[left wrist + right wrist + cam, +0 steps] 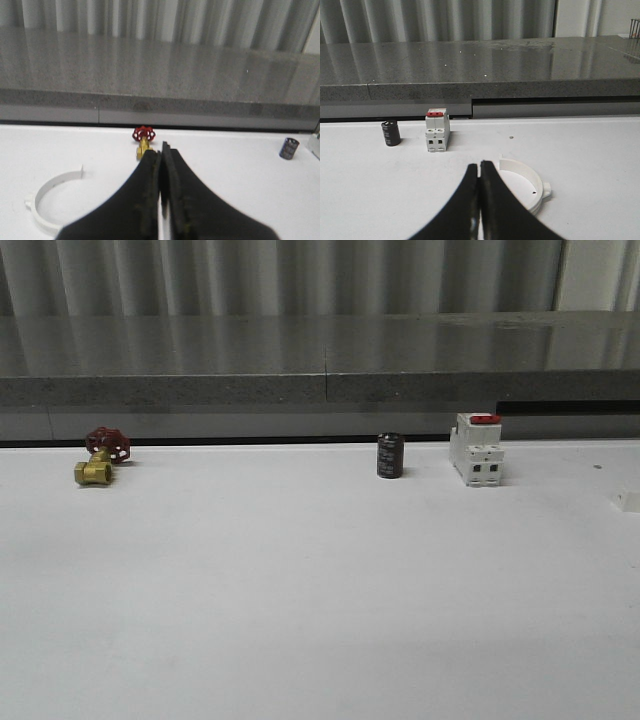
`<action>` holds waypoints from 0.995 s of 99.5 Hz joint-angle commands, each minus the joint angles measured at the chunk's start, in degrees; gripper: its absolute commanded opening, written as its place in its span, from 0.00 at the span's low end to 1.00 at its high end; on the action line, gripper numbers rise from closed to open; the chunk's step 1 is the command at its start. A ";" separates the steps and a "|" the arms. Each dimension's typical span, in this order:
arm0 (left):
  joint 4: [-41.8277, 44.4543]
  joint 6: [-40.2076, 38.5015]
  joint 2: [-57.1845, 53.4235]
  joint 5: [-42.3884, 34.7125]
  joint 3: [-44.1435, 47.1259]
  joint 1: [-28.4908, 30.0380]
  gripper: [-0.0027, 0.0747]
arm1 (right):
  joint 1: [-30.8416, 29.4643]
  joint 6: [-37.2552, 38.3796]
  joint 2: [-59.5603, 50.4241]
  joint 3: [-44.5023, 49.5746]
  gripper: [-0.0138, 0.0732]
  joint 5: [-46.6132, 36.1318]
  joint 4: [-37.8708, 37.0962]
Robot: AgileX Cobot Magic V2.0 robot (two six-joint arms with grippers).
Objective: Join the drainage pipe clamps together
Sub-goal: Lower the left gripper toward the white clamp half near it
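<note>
One white drainage pipe clamp half-ring (pixel 67 176) lies flat on the white table, beside and just behind my left gripper (pixel 161 148). That gripper is shut with nothing between its black fingers. The other clamp half-ring (pixel 526 167), with a small tab at its end, lies on the table close beside my right gripper (pixel 480 165). This gripper is also shut and empty, and its finger hides part of the ring. The two half-rings lie far apart.
A brass valve with a red handwheel (pixel 100 456) stands at the table's back left. A black cylinder (pixel 390 455) and a white breaker with a red top (pixel 476 448) stand at the back right. A small white piece (pixel 628 502) pokes in at the right edge. A grey ledge (pixel 320 390) runs behind the table.
</note>
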 commanded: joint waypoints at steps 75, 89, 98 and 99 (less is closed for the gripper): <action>-0.68 -0.23 29.79 12.66 -16.13 -0.01 0.01 | -0.30 -0.10 -0.85 -1.16 0.08 -4.83 0.04; -0.81 -0.23 29.79 12.86 -16.13 -0.01 0.01 | -0.30 -0.10 -0.85 -1.16 0.08 -4.83 0.04; -0.81 -0.23 29.79 12.86 -16.13 -0.01 0.08 | -0.30 -0.10 -0.85 -1.16 0.08 -4.83 0.04; -0.81 -0.23 29.79 12.86 -16.13 -0.01 0.10 | -0.30 -0.10 -0.85 -1.16 0.08 -4.83 0.04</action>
